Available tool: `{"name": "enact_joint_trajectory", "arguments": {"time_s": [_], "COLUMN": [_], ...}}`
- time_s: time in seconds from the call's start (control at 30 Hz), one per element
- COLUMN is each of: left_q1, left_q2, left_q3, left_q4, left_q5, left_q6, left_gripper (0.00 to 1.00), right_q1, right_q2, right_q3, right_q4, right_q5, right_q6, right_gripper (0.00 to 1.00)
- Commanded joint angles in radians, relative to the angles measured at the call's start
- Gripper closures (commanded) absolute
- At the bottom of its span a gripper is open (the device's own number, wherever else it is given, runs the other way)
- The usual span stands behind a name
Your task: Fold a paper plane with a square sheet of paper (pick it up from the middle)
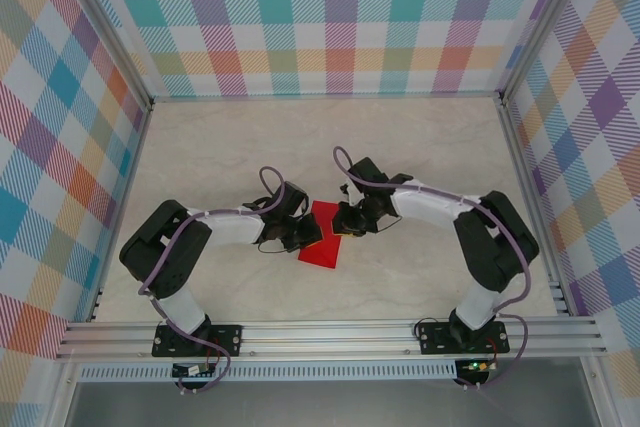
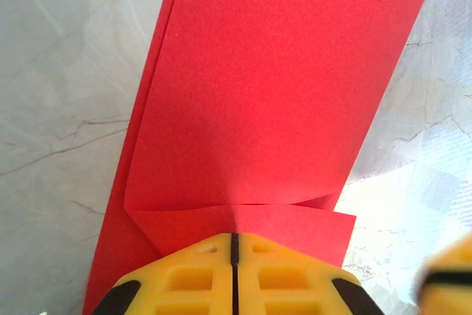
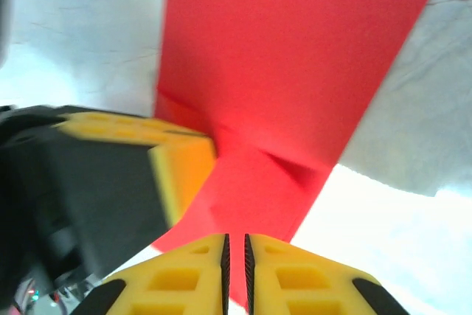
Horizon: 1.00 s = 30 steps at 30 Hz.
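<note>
red square sheet of paper folded on table, left gripper closed at its edge, right gripper jaws nearly together, grip unclear

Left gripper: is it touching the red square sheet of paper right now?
Touching. In the left wrist view the left gripper, jaws shut, meets the bright red square sheet of paper; the sheet's creases pucker into its fingertips.

Overhead light was bright and even — the right wrist view was blurred, glare whitening the table.
</note>
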Motion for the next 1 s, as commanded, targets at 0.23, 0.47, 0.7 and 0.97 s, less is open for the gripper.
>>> {"name": "enact_joint_trajectory", "arguments": {"time_s": [0.23,0.47,0.7,0.97], "left_q1": [-0.014,-0.016,-0.015,-0.016], "left_q2": [0.052,0.06,0.068,0.069], "left_q3": [-0.041,-0.04,-0.039,-0.041], "left_q4": [-0.121,-0.122,-0.12,-0.127], "left_q5": [-0.088,-0.096,-0.098,-0.105], "left_q6": [-0.016,-0.02,-0.023,-0.023], "left_gripper": [0.93,0.93,0.94,0.94], "right_q1": [0.143,0.168,0.169,0.172], "right_q2": [-0.006,0.071,0.089,0.115], "right_q3": [-0.048,-0.036,-0.045,-0.048], "right_q4": [0.042,0.04,0.029,0.008], "right_q5": [0.019,0.032,0.035,0.035], "right_q6": [0.13,0.134,0.129,0.122], "right_gripper": [0.87,0.88,0.89,0.89]}}
